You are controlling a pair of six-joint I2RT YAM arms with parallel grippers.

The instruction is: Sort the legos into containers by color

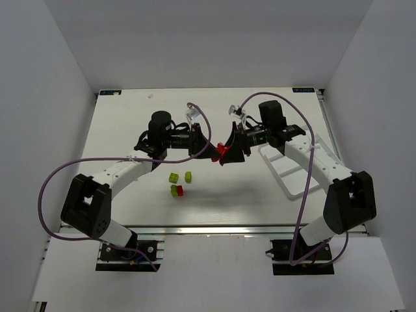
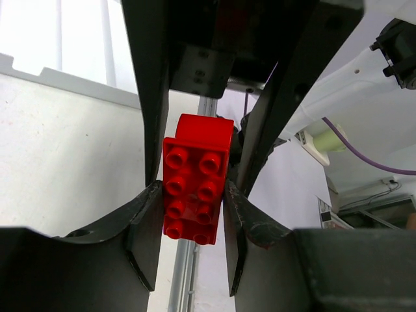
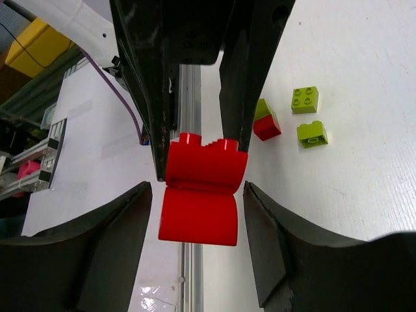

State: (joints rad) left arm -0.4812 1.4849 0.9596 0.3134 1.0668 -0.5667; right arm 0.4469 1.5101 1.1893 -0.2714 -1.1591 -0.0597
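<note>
Left wrist: left fingers [image 2: 140, 240] pinch the red lego [image 2: 195, 175], likely light, stiff, slick; close your spread right fingers [image 3: 117, 234] on its flat sides.

- Red studded plastic brick [image 1: 223, 153]: mid-table, raised off the white tabletop [image 1: 130, 130].
- Left gripper [image 1: 214, 154]: left of that brick, pinching it.
- Right gripper [image 1: 230, 153]: right of it, fingers either side, not touching.
- First lime green plastic brick [image 1: 173, 177], second lime green plastic brick [image 1: 188, 175]: side by side, nearer the bases.
- Red-and-lime stacked plastic brick [image 1: 176, 190]: just before them.
- Shallow white plastic tray [image 1: 275, 173]: far right, partly under the right arm.
</note>
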